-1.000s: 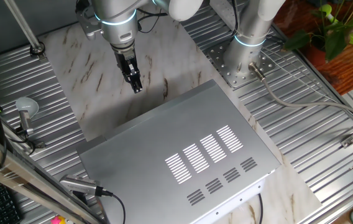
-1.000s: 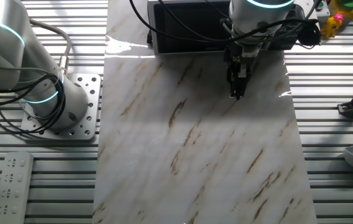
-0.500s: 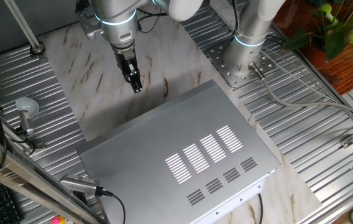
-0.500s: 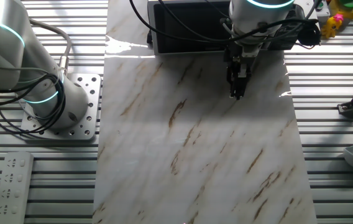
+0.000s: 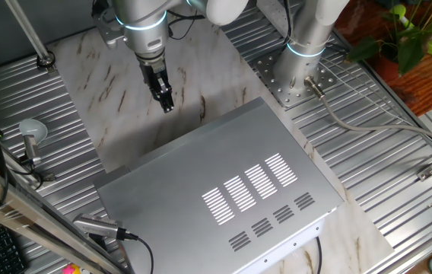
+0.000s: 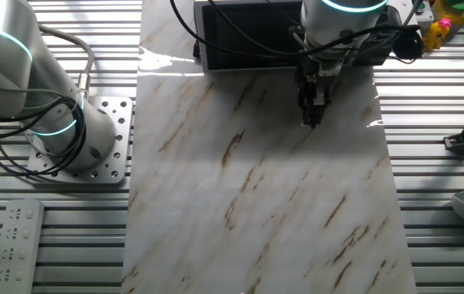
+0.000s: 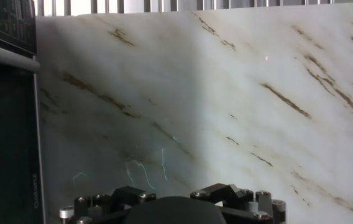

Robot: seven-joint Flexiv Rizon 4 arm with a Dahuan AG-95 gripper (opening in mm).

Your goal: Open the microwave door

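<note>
No movement since earlier frames. Gripper [image 5: 168, 107], fingers wide apart, hangs above marble slab [image 6: 256, 188], just before the microwave [image 5: 223, 190]; door [image 6: 252, 37] shut.

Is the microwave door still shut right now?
Shut. The door sits flush against the microwave front, with the gripper hanging over the marble, apart from it.

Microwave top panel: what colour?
Silver-grey microwave top with white-looking vent slots; clearest in the fixed view from above it.
</note>
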